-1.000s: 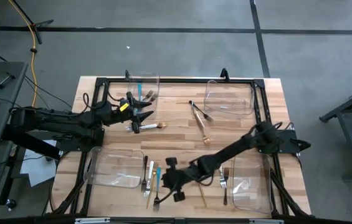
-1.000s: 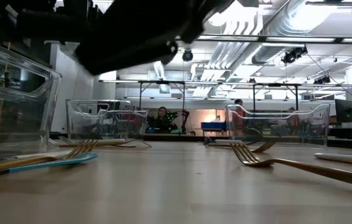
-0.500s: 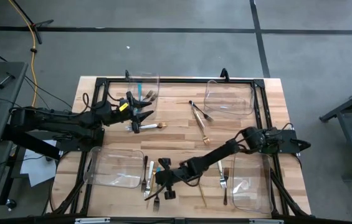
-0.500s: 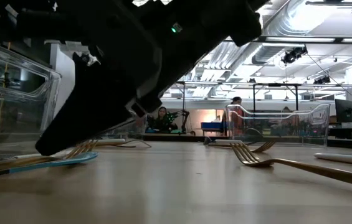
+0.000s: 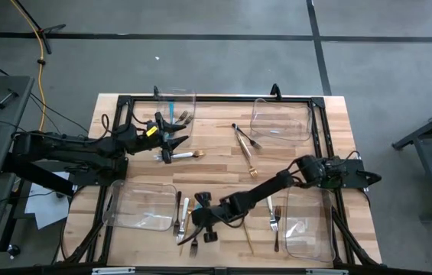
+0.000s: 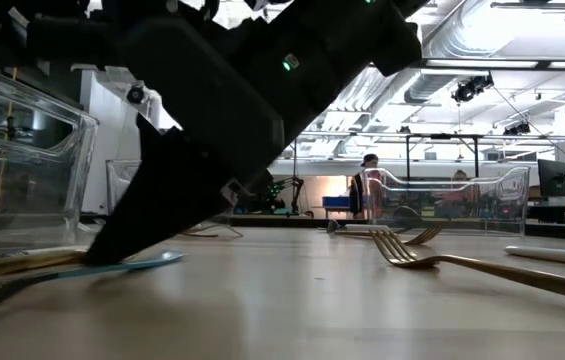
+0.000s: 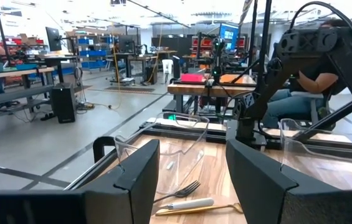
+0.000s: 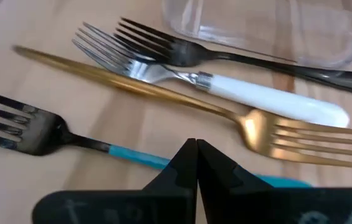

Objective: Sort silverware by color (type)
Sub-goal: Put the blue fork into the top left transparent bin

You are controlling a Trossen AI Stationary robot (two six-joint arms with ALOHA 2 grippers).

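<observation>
Teal shows on the handle of the fork [image 8: 70,147] under my right pincer [image 5: 195,229], whose two fingers [image 8: 191,168] are pressed fully together right on that handle at the near edge of the wooden bench [image 5: 216,145]. Whether the handle is actually pinched between them I cannot tell. Just beside it lie a gold fork [image 8: 182,106], a white-handled fork [image 8: 238,87] and a dark steel fork [image 8: 225,56], the last one touching the wall of a clear bin [image 5: 141,206]. From bench height the teal handle [image 6: 122,265] lies flat on the wood beneath my fingers. More silverware is well apart: a pair of dark and gold pieces [image 5: 246,149] mid-bench, and two forks [image 5: 274,221] by the near right bin [image 5: 307,225]. My left pincer [image 5: 171,140] hovers partly open, holding nothing, over the far left of the bench, near a white-handled piece [image 5: 181,155].
</observation>
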